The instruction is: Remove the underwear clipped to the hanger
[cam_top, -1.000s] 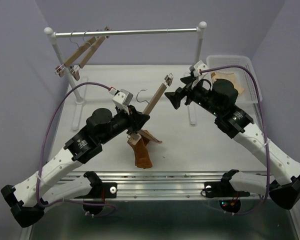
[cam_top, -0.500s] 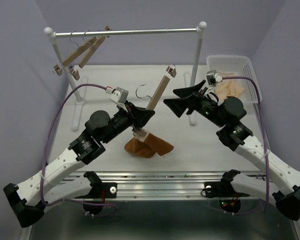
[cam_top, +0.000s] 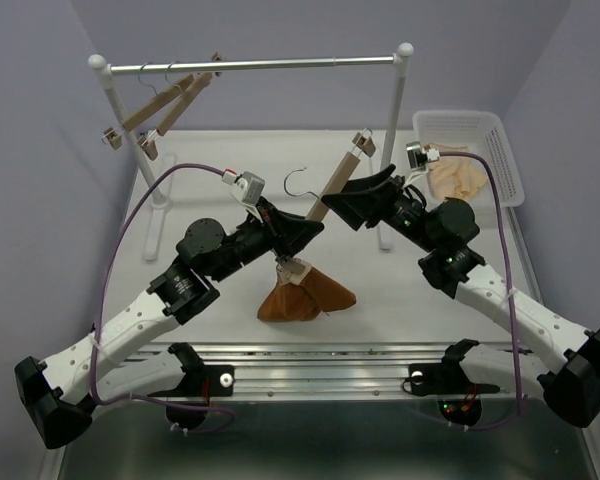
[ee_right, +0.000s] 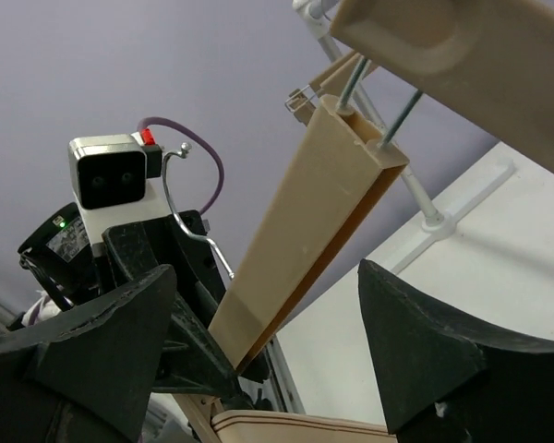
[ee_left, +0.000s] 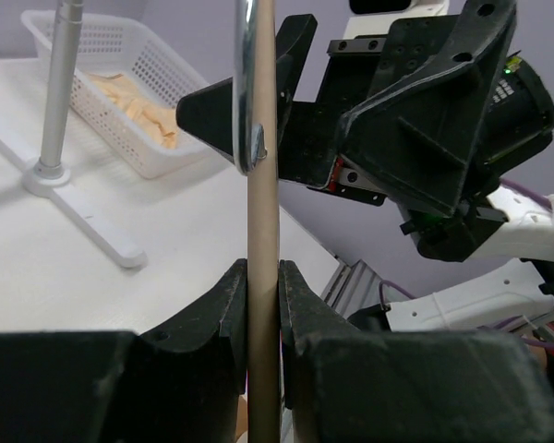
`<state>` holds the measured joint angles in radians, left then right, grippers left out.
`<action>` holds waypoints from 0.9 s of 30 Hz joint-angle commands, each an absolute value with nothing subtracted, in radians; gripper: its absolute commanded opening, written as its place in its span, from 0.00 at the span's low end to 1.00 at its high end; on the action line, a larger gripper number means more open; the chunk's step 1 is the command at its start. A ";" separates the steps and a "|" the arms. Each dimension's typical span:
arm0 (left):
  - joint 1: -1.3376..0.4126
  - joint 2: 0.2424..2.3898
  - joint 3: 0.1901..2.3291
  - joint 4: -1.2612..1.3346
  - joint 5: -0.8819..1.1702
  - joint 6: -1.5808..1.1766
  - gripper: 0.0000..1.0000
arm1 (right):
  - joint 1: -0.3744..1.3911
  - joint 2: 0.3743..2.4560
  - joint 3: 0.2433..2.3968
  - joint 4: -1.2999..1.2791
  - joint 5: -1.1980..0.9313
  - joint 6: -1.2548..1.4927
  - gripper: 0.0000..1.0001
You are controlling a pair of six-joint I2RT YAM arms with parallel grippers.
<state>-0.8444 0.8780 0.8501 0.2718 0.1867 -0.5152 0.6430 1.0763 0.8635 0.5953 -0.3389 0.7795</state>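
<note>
The underwear hung from the lower clip of the hanger, its hem clear of the table. Your left gripper pinched the wooden bar tight, tilting it up so the cloth dangled clear; your right gripper stood wide open astride the bar higher up, gripping nothing

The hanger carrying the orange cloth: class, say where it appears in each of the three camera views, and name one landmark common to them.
Top external: the hanger slants up-right at centre.
Left wrist: its bar stands vertical mid-picture, pinched by the left claw.
Right wrist: its bar runs diagonally between the fingers of the open right claw.
Shared landmark: the white clothes rack, whose post or foot shows in all three.
</note>
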 commanded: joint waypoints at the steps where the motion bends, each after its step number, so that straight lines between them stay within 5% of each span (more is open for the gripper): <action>1: -0.845 0.874 0.839 0.425 0.252 -0.545 0.00 | 0.652 1.094 0.828 0.814 -0.336 0.866 0.80; 9: -0.845 0.862 0.825 0.440 0.288 -0.563 0.00 | 0.652 1.138 0.808 0.969 -0.383 0.939 0.30; 12: -0.845 0.859 0.818 0.437 0.293 -0.577 0.00 | 0.652 1.143 0.781 1.044 -0.390 0.986 0.01; 15: -0.845 0.861 0.824 0.393 0.269 -0.589 0.02 | 0.652 1.144 0.772 1.055 -0.376 1.005 0.01; 18: -0.844 0.864 0.842 0.350 0.261 -0.591 0.35 | 0.652 1.150 0.770 1.054 -0.370 1.023 0.01; 19: -0.844 0.861 0.842 0.347 0.267 -0.591 0.57 | 0.652 1.149 0.769 1.054 -0.356 1.034 0.01; 21: -0.844 0.853 0.838 0.333 0.265 -0.591 0.72 | 0.652 1.144 0.762 1.051 -0.345 1.045 0.01; 22: -0.844 0.845 0.836 0.324 0.258 -0.592 0.91 | 0.652 1.141 0.761 1.051 -0.328 1.052 0.01; 27: -0.844 0.815 0.831 0.249 0.209 -0.584 0.99 | 0.630 1.111 0.759 1.008 -0.318 1.046 0.01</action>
<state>-0.8467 0.8604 0.8238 0.2657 0.2470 -0.5999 0.6445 1.1522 0.7475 0.9699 -0.3538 1.0367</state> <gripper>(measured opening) 0.986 0.186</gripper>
